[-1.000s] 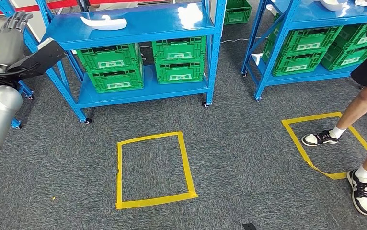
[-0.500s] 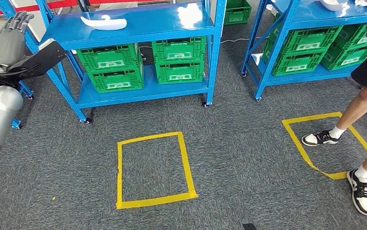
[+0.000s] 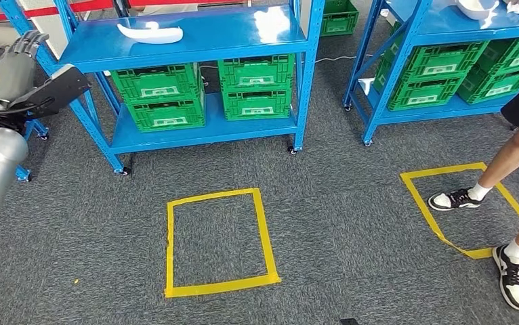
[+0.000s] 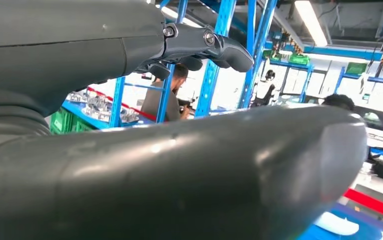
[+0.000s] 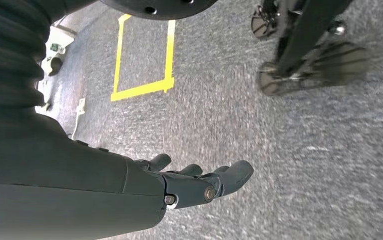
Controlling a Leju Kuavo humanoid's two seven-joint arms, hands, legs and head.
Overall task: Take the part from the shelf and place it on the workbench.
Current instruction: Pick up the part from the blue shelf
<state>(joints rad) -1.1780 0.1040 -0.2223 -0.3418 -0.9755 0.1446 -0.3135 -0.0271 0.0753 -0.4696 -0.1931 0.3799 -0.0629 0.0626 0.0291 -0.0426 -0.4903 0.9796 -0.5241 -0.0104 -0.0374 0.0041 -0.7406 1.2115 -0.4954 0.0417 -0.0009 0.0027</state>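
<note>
1. Shifted slightly since the earlier frame, the head view — camera motion, not the things. The white part (image 3: 148,32) lies on the blue shelf (image 3: 196,37); it looks light, rigid, smooth — best gripped mid-body.
2. Left wrist: left hand (image 3: 14,59) raised, fingers apart, empty.
3. Right wrist: right hand (image 5: 199,180) hangs over carpet, fingers loosely spread, empty.

Grey carpet floor (image 3: 351,203) with yellow tape squares (image 3: 217,242), blue racks (image 3: 196,40).
</note>
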